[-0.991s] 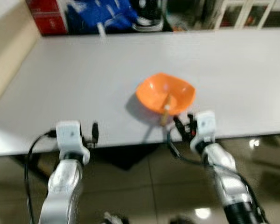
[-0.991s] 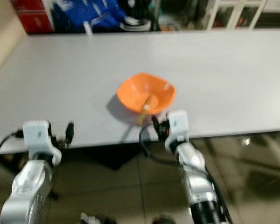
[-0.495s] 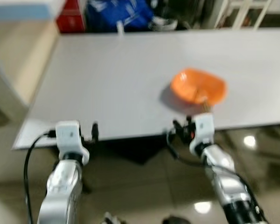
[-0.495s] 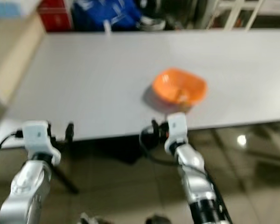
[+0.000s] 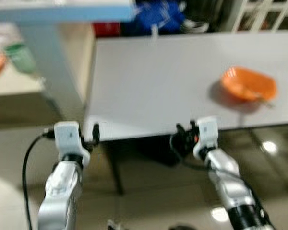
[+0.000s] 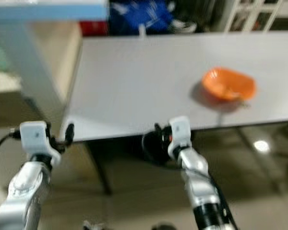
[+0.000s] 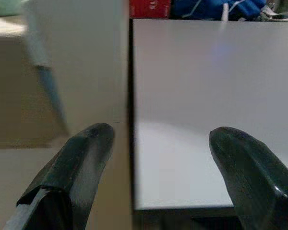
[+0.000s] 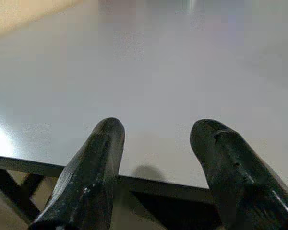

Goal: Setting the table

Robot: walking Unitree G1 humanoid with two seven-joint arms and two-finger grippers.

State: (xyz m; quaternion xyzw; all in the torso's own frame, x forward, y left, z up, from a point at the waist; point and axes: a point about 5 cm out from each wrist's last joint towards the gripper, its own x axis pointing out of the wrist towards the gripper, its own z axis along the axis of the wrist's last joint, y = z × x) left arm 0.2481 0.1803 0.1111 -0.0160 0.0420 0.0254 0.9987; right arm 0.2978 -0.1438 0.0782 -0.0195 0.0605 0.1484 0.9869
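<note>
On the grey table point(image 5: 158, 81) sits an orange bowl point(image 5: 248, 84); left hand point(image 7: 156, 182) and right hand point(image 8: 156, 182) gape empty.

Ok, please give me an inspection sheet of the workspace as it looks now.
Surface: grey table, mostly bare.
Job's things: orange bowl in the right part of the view, a utensil inside; the type is too blurred to tell.
Clutter: nothing seen on the table.
Claws: left claw open at the table's left corner; right claw open at the front edge; both hold nothing.
Cables: black cable along the left arm.
Surroundings: side counter on the left, blue bag behind.
</note>
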